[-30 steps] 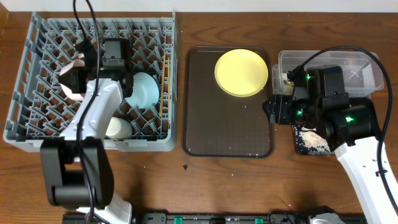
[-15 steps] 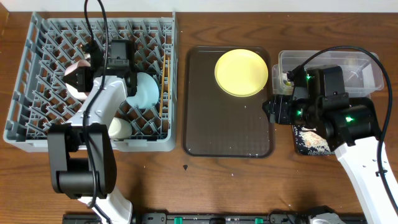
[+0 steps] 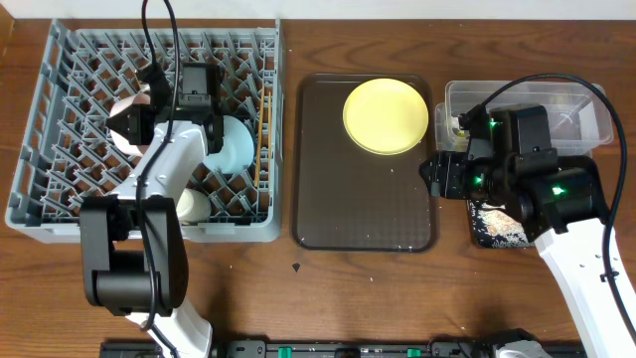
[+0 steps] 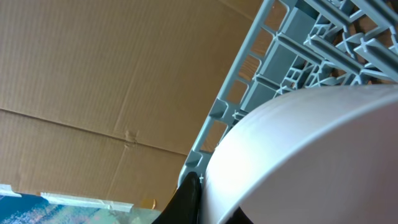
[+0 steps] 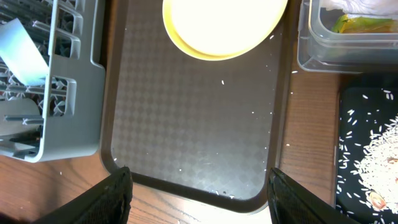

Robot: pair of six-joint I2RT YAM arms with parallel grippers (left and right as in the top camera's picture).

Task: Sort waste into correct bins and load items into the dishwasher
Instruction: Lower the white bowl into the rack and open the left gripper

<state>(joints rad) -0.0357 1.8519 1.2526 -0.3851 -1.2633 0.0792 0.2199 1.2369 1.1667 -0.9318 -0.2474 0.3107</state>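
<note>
Setting: a robotics laboratory test station, laid out as a mock kitchen clean-up area.

Indicators:
- Two white-and-black robot arms, the left arm (image 3: 164, 174) and the right arm (image 3: 581, 264), are stationed at one wooden bench (image 3: 378, 288).
- Loose black cables (image 3: 542, 78) run to both arms.
- Green status lights (image 3: 558, 190) glow on the right arm.
- A grey dish rack (image 3: 238, 232) and a brown serving tray (image 3: 358, 199) stand directly on the bench.
- In the left wrist view, plain corrugated cardboard (image 4: 93, 74) forms the backdrop beyond the rack.
- A black rail (image 3: 348, 349) runs along the bench's front edge.
</note>
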